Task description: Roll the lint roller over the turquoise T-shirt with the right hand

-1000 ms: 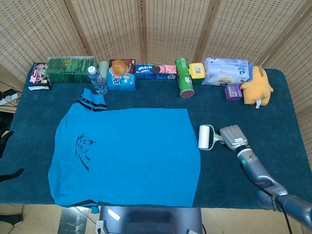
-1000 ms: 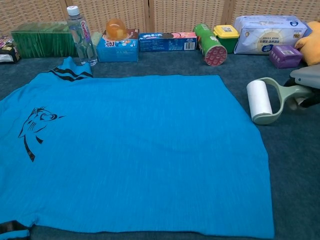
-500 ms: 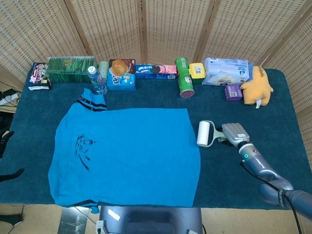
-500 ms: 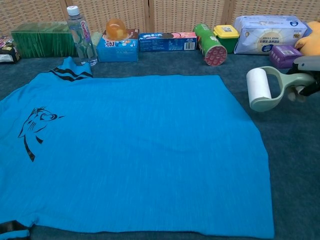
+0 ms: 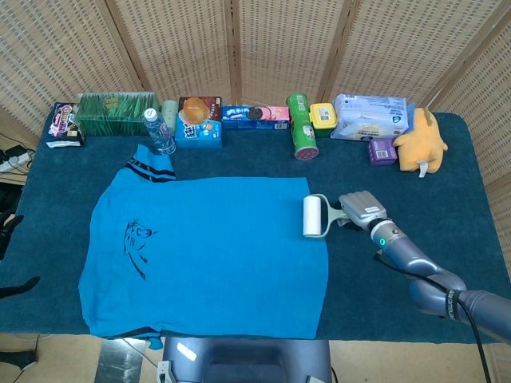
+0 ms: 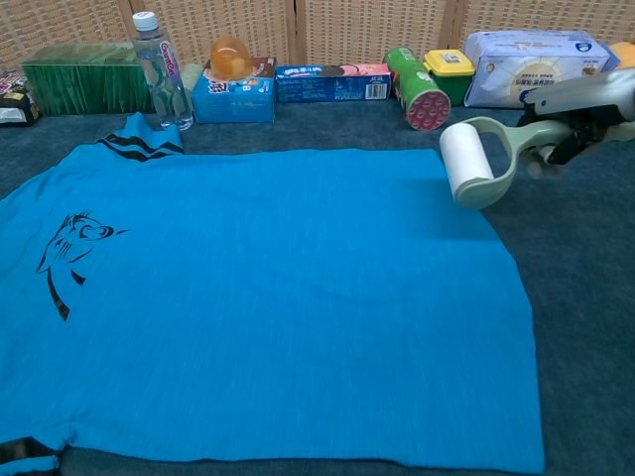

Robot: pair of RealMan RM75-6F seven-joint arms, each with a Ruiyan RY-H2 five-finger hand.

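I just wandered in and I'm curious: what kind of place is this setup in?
Probably a staged demo or test room: a table under dark blue cloth, wicker screens behind it, and a row of groceries behind a turquoise T-shirt.

T-shirt (image 6: 268,297) cut off at left edge, right hand (image 6: 585,104) cropped at right edge

Setting: table in front of a folding screen.
A woven wicker screen (image 5: 239,40) with wooden posts stands behind a table (image 5: 471,183) covered in dark blue cloth; pale floor (image 5: 16,359) shows at lower left. Lighting even.
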